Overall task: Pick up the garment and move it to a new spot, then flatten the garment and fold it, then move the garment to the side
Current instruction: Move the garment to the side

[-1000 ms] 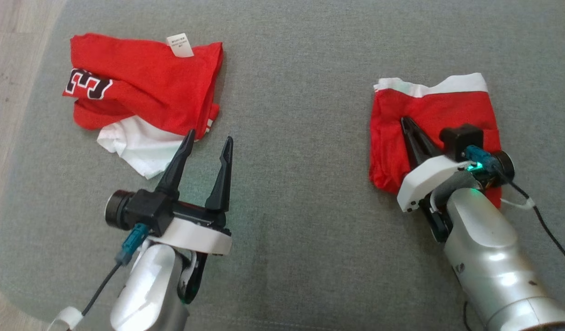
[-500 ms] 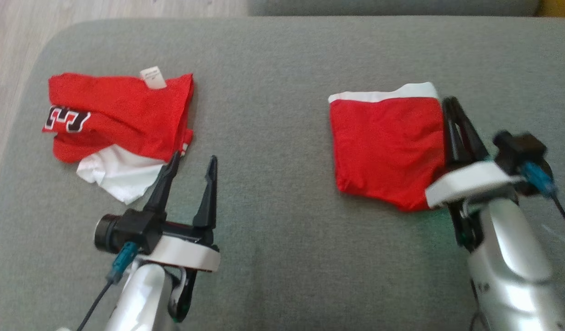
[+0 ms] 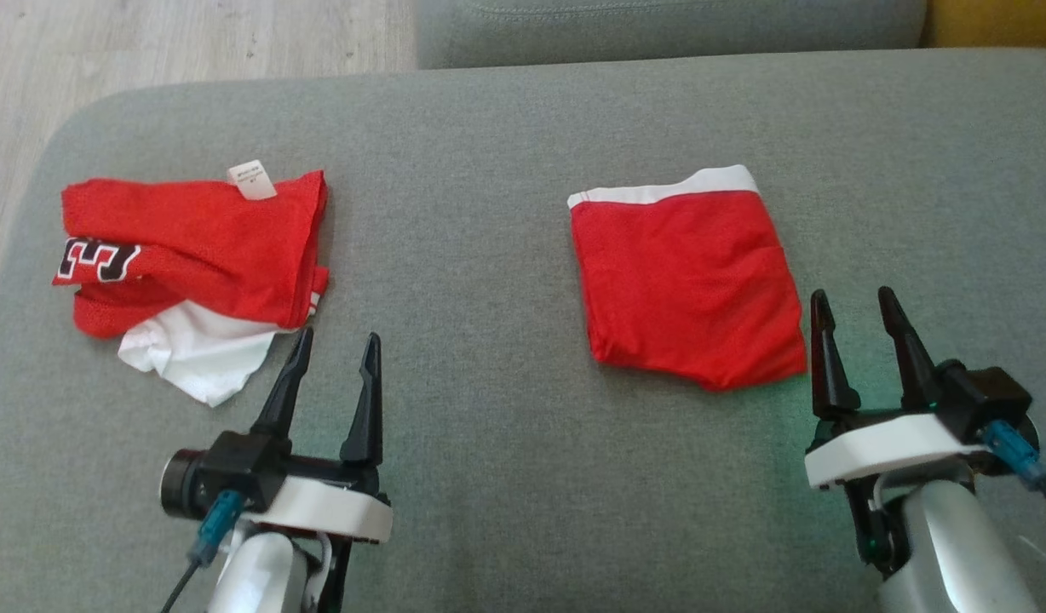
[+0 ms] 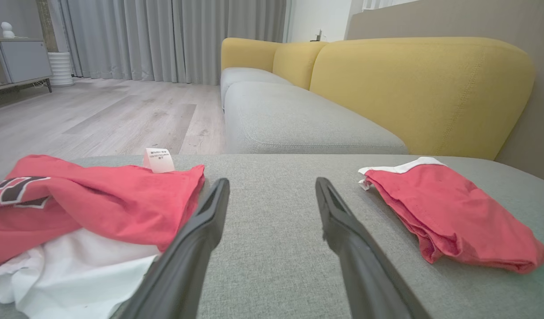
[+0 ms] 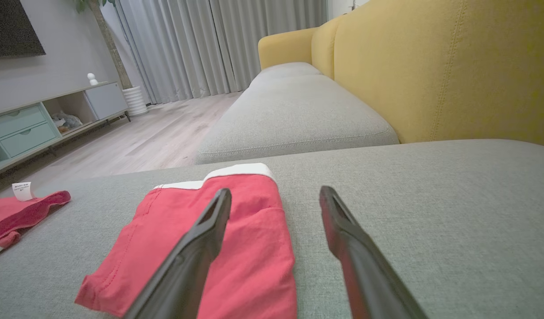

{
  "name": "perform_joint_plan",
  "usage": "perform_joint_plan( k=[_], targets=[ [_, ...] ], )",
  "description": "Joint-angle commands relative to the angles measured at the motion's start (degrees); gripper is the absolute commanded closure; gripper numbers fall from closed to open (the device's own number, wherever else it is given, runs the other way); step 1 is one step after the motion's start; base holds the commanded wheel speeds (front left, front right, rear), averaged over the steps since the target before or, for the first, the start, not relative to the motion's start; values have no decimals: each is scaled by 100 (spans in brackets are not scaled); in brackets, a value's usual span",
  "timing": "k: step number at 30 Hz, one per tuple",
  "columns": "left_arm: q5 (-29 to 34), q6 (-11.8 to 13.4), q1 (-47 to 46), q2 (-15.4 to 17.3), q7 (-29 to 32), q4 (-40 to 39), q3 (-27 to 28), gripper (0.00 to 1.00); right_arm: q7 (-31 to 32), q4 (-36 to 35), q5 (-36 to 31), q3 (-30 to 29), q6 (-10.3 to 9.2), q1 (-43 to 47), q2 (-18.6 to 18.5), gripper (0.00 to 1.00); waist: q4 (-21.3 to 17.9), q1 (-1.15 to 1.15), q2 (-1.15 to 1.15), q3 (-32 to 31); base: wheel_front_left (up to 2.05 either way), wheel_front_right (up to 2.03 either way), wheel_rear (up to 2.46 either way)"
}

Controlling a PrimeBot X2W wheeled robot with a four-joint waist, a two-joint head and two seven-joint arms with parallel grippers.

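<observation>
- On the right part of the grey cushion (image 3: 489, 213), the garment (image 3: 689, 285) is laid, folded into a flat red shape that is nearly square.
- A white band (image 3: 668, 189) is seen along its far edge.
- The garment is not held by any gripper. Its near right corner is just beside the inner finger of the right gripper (image 3: 853, 294).
- The fingers of the right gripper are spread apart and nothing is held between them. They are pointed away from the robot.
- The left gripper (image 3: 337, 335) is spread in the same way and is also empty, at the lower left of the head view.
- A crumpled jersey (image 3: 191, 247) is lying on the left part of the cushion. It is red on top, and white cloth (image 3: 191, 366) comes out from under it on the near side.
- Black and white lettering (image 3: 97, 260) is seen at the left end of the jersey, and a white label (image 3: 252, 180) at its far edge.
- The outer fingertip of the left gripper is very near the near right corner of the jersey. They do not touch.
- The garment and the jersey are well apart, with bare cushion between them.
- In the left wrist view, a yellow backrest (image 4: 422, 88), a second grey seat (image 4: 289, 119), a wooden floor (image 4: 99, 110) and grey curtains (image 4: 165, 40) are seen beyond the cushion.
</observation>
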Motion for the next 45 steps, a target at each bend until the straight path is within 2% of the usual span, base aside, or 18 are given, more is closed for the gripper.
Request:
perform_joint_plan(
  k=[1, 7, 14, 15, 22, 23, 24, 25, 30, 35, 38, 45],
  targets=[
    [51, -16, -176, 25, -29, -199, 232, 0, -61, -240, -8, 123, -5, -209, -4, 0, 26, 1, 0, 54, 0, 0, 0],
    [90, -64, -337, 21, -29, -242, 162, 0, 215, 180, -79, -14, -5, -669, -4, 0, 164, 1, 0, 339, 0, 0, 0],
    [80, -121, -571, 18, -29, -212, 13, 0, 982, 1431, 164, -248, -5, -1726, -4, 0, 492, 1, 0, 773, 0, 0, 0],
    [80, -121, -571, 18, -29, -212, 13, 0, 982, 1431, 164, -248, -5, -1726, -4, 0, 492, 1, 0, 773, 0, 0, 0],
    [-30, -104, -686, 17, -29, -205, -109, 0, 1634, 2749, 61, -241, -5, -2290, -4, 0, 694, 1, 0, 947, 0, 0, 0],
    [-42, -95, -692, 17, -29, -203, -112, 0, 1658, 2864, 48, -208, -5, -2339, -4, 38, 702, 1, 0, 947, 0, 0, 0],
    [-49, -88, -695, 17, -29, -200, -108, 0, 1644, 2947, 19, -150, -5, -2386, -4, 84, 701, 1, 0, 944, 0, 0, 0],
    [-52, -81, -694, 17, -29, -195, -97, 0, 1586, 2997, -13, -94, -5, -2427, -4, 100, 688, 1, 0, 931, 0, 0, 0],
    [-24, -61, -625, 16, -29, -155, -19, 0, 1230, 3034, -379, 63, -5, -2555, -4, 100, 523, 1, 0, 762, 0, 0, 0],
    [10, -60, -543, 16, -29, -168, 48, 0, 1113, 2788, -878, 129, -5, -2572, -106, 100, 315, 1, 0, 553, 0, 0, 0],
    [30, -64, -501, 16, -29, -193, 80, 0, 1231, 2581, -1045, 289, -5, -2524, -374, 100, 217, 1, 0, 499, 0, 0, 0],
    [81, -91, -499, 16, -29, -295, 117, 0, 1747, 1985, -1218, 514, -5, -2441, -1397, 100, 99, 1, 0, 674, 0, 0, 0]
  ],
)
